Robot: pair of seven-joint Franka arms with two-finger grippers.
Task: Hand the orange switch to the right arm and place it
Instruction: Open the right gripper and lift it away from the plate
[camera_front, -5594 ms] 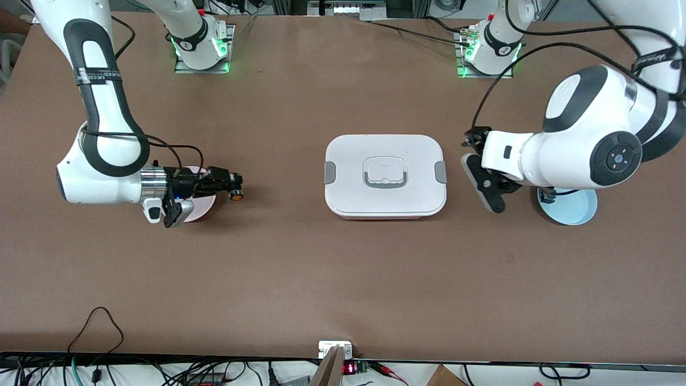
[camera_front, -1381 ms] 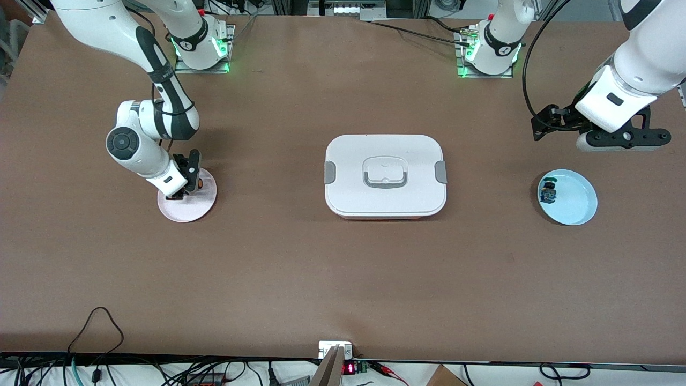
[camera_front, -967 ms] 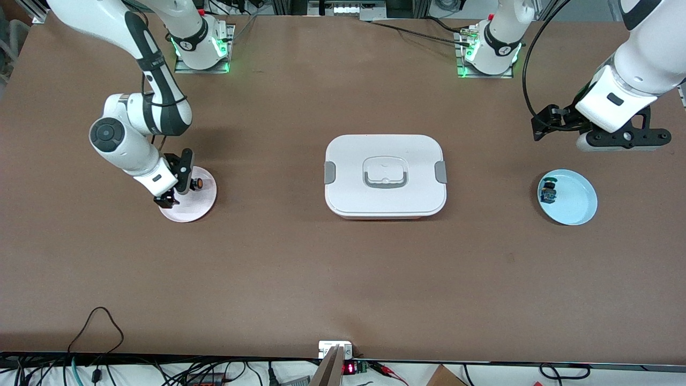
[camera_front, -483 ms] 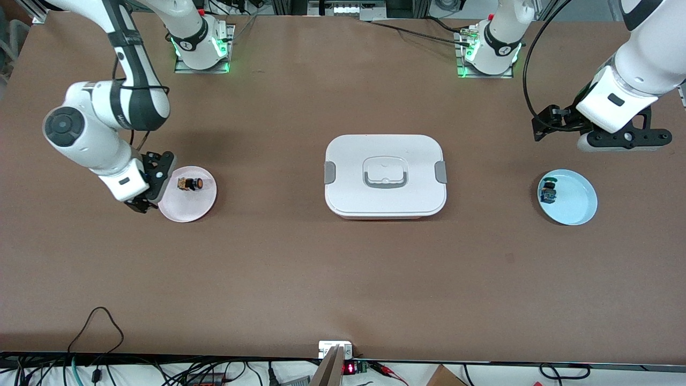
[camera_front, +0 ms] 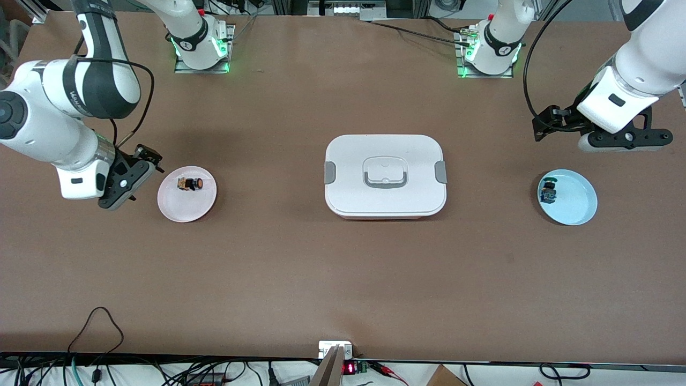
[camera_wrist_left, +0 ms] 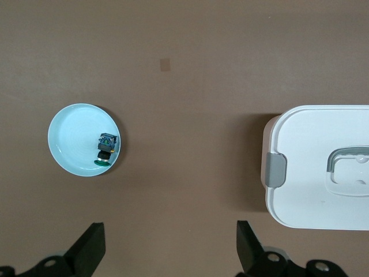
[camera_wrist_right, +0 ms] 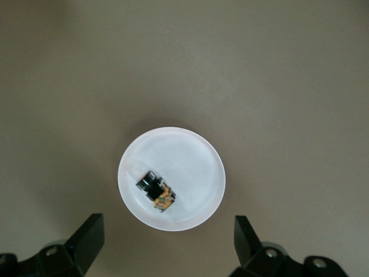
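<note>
Since the earliest frame, the orange switch (camera_front: 191,183) is no longer carried by the right gripper (camera_front: 124,181); it now lies on its side on the pink plate (camera_front: 187,206), in the part of the plate farther from the front camera. Within the last second, the right arm (camera_front: 59,115) is seen to have drawn away from the plate toward the tabletop's edge at the right arm's end. The right gripper is held over bare tabletop just beside the plate, its jaws spread wide and holding nothing. In the right wrist view the plate (camera_wrist_right: 196,150) is framed between the two black fingertips (camera_wrist_right: 86,239), with the switch (camera_wrist_right: 156,192) seen as a dark body with tan terminals.

The left gripper (camera_front: 621,136) is raised over the tabletop near the edge at the left arm's end, over a spot farther from the front camera than the light-blue plate (camera_front: 576,206); its jaws are likewise released and empty, and this arm waits, unchanged across the recent frames. A second small switch with a blue-green cap (camera_front: 547,192) rests on the light-blue plate, close to the rim that faces the middle of the tabletop; the same plate (camera_wrist_left: 66,135) and switch (camera_wrist_left: 106,149) are shown in the left wrist view.

A white lidded box (camera_front: 385,174) with grey side clasps and a recessed handle is placed at the centre of the tabletop, well apart from both plates. Cables are strung along the tabletop's edge nearest the front camera.
</note>
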